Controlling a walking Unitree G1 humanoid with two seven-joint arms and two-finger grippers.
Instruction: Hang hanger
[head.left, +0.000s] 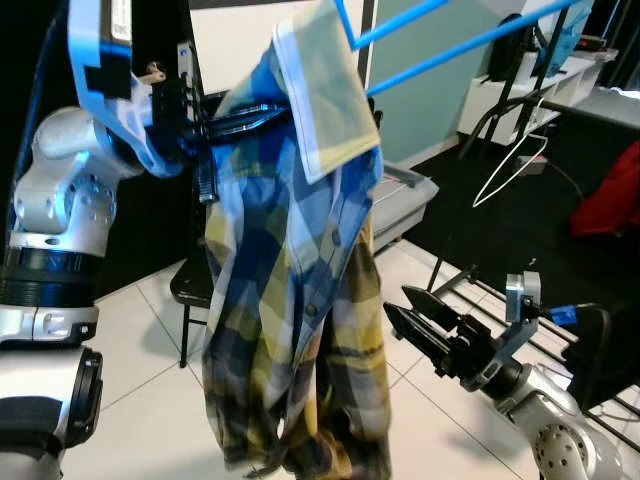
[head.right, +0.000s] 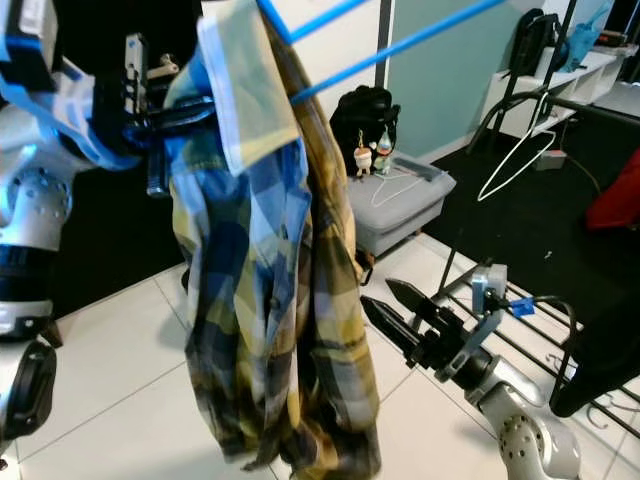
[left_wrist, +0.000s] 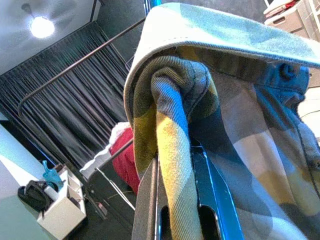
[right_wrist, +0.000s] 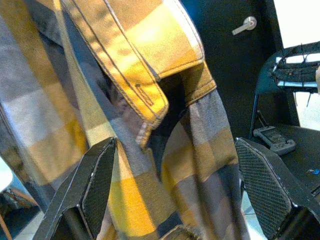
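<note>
A blue, yellow and grey plaid shirt (head.left: 290, 300) hangs full length from a blue hanger (head.left: 440, 45), whose thin bars stick out past the collar towards the upper right. My left gripper (head.left: 245, 115) is raised high and is shut on the shirt's bunched shoulder fabric (left_wrist: 175, 150). The hanger's part inside the cloth is hidden. My right gripper (head.left: 415, 315) is low on the right, open, its fingertips pointing at the shirt's side and a short way from it. In the right wrist view the shirt (right_wrist: 125, 100) hangs just beyond the spread fingers (right_wrist: 92, 190).
A black clothes rack (head.left: 530, 90) stands at the back right with a white wire hanger (head.left: 510, 165) on it. A grey padded box (head.left: 400, 200), a black chair (head.left: 190, 285) and a red garment (head.left: 610, 195) surround the white tiled floor. Low rack bars (head.left: 560, 330) lie near my right arm.
</note>
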